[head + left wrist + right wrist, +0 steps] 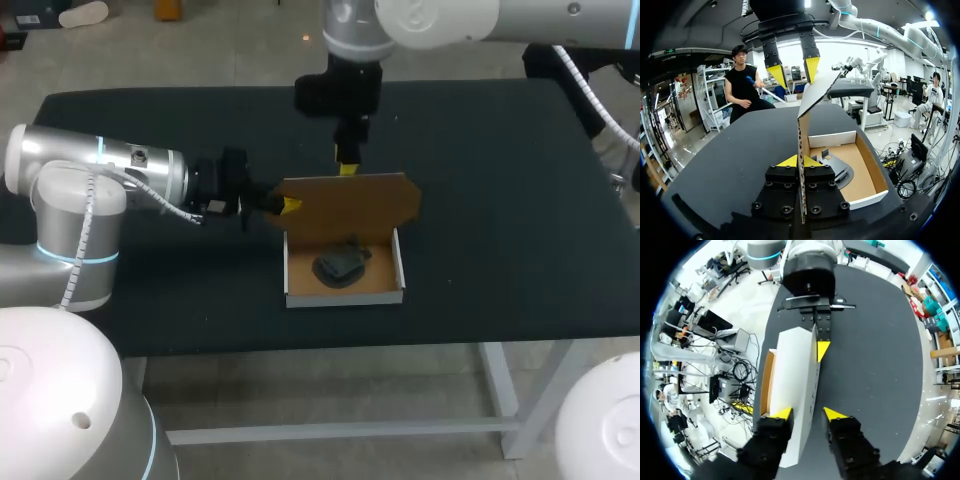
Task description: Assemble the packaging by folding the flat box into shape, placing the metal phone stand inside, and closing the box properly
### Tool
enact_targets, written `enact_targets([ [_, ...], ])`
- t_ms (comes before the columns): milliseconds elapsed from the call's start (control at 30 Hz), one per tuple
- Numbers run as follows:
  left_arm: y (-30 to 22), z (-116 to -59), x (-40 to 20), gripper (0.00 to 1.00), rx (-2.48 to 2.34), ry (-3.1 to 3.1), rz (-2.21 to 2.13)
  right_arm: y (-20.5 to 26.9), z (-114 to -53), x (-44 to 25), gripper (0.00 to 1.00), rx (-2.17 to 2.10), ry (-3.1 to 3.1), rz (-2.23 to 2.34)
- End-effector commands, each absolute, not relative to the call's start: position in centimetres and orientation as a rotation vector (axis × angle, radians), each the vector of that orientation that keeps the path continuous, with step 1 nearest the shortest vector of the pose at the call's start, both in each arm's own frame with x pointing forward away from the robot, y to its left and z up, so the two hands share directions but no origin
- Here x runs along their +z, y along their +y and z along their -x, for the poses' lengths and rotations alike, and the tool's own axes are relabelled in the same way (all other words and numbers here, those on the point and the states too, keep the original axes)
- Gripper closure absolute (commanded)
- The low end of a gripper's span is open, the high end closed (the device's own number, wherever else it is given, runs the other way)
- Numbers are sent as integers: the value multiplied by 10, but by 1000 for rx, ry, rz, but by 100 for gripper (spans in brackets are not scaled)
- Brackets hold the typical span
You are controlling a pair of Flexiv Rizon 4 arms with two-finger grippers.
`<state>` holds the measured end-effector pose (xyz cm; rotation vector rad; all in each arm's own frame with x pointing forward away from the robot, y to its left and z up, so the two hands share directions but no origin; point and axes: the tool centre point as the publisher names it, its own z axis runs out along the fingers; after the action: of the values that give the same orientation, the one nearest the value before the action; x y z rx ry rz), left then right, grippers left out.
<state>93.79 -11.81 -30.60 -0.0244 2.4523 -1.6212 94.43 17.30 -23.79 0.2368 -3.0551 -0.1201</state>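
Note:
The cardboard box (345,297) sits mid-table, white outside and brown inside, its tray folded up. A dark metal phone stand (340,265) lies in the tray. The brown lid (350,205) stands upright along the far wall. My left gripper (290,205) is shut on the lid's left edge; in the left wrist view the lid (812,97) rises from between its fingers (801,161), with the stand (837,170) beside it. My right gripper (347,168) hangs over the lid's top edge. It is open (808,414), its fingers on either side of the lid (795,380).
The black table (500,200) holds only the box. Its front edge runs just below the box, and bare cloth stretches to the right and the far side. My left arm lies across the table's left part.

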Motion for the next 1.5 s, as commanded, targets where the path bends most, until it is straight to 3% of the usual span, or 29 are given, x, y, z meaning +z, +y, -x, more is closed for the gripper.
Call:
enact_targets([
  [33, -118, -939, -307, 100, -1622, 2450, 24, 173, -943, -240, 60, -119, -3056, -234],
  [1500, -118, -939, -307, 100, -1622, 2450, 24, 177, -947, -260, 57, -91, -3019, -211],
])
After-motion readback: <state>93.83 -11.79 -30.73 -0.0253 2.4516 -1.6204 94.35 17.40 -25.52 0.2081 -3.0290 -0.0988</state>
